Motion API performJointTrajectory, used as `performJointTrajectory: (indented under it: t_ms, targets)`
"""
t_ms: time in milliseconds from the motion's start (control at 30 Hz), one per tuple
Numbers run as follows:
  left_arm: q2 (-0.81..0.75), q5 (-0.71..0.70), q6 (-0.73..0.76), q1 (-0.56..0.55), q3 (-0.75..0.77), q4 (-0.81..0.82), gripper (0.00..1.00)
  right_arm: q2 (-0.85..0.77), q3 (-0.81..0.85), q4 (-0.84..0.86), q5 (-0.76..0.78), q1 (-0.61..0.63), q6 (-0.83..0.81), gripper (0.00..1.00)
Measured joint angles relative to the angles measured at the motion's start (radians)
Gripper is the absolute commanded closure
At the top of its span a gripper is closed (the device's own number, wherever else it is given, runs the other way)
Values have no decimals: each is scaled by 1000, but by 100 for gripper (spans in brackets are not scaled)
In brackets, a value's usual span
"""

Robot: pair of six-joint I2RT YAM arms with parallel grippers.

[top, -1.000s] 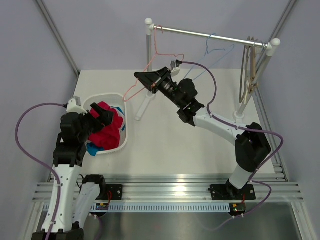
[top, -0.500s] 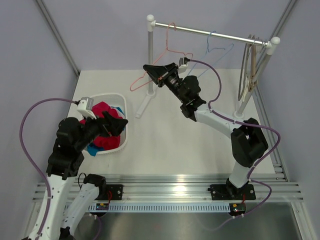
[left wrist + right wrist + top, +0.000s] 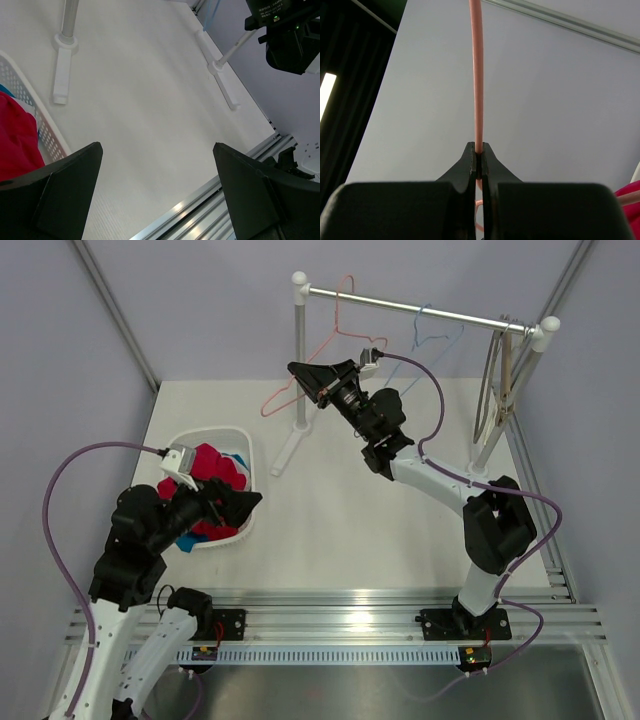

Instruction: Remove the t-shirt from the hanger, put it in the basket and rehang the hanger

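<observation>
Hanger [image 3: 477, 75] rises straight from your right gripper [image 3: 478, 152], clenched on it, top end at rail [image 3: 430, 312]. Left gripper [image 3: 156, 150] released, beside shirt [image 3: 208, 462]

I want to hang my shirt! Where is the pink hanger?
In the top view, the pink hanger hangs on the rail's left end, pinched by the right hand.

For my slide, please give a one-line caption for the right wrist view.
Wrist close-up: the right gripper, jaws shut, pinching the thin wire of the pink hanger.
</observation>
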Motion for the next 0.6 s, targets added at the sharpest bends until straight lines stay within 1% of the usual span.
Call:
performJointTrajectory:
  t_ms: [200,400,433,467,500,567,600]
  targets:
    - [0,82,20,-9,-2,-6,1,1,2,-3,-2,-36,3,100]
    - [-17,145,26,-13,-10,-6,1,42,11,8,-26,-95,20,100]
    - [-21,153,26,-14,-16,-5,1,51,11,10,-31,-101,20,98]
    - [-22,157,26,-14,-18,-8,1,57,7,10,-34,-104,21,94]
    - [-21,160,26,-15,-19,-8,1,61,0,11,-39,-105,22,78]
    - [-21,161,26,-15,-22,-13,1,63,-20,20,-53,-105,29,53]
    - [-21,161,26,-15,-22,-13,1,62,-36,31,-58,-105,28,36]
